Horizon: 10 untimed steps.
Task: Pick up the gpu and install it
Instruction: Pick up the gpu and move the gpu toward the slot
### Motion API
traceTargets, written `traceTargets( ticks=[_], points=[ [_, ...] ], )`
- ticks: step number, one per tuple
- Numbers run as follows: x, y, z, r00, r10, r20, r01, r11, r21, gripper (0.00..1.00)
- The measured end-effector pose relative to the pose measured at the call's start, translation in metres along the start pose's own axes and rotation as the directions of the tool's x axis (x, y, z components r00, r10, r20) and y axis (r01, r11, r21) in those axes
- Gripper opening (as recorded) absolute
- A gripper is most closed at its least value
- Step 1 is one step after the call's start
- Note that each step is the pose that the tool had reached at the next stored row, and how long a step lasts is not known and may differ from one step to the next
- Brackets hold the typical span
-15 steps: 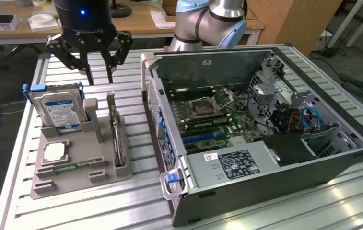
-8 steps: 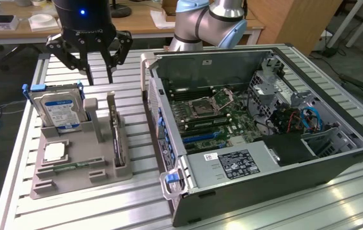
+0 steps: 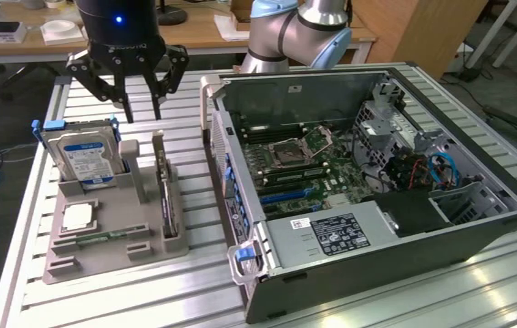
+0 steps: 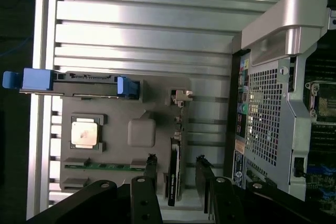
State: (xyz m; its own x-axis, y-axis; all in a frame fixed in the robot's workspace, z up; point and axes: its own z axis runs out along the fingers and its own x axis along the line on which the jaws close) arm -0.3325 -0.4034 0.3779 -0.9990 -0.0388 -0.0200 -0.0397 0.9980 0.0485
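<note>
The gpu stands on its long edge in a slot of the grey holder, on the side nearest the computer case. In the wrist view the gpu shows as a thin dark strip seen edge-on. My gripper hangs open above the far end of the holder, clear of the card. My gripper has one dark finger on each side of the card's line, with nothing between them.
The holder also carries a silver hard drive with blue label and blue clips, a CPU and a RAM stick. The open computer case lies at the exterior view's right, motherboard exposed. A slatted metal table is underneath.
</note>
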Motion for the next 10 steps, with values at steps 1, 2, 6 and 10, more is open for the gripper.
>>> traceTargets(
  ticks=[1,2,6,10],
  points=[
    [0.0,0.0,0.0004,1.0,-0.002,-0.0001,0.002,1.0,0.0,0.43],
    [0.0,-0.0001,0.0008,1.0,-0.004,-0.0002,0.004,1.0,0.0,0.43],
    [0.0,-0.0008,0.0021,0.9999,-0.012,-0.0006,0.012,0.9999,-0.0002,0.43],
    [0.0001,-0.0013,0.0032,0.9998,-0.02,-0.0011,0.02,0.9998,-0.0003,0.43]
  ],
)
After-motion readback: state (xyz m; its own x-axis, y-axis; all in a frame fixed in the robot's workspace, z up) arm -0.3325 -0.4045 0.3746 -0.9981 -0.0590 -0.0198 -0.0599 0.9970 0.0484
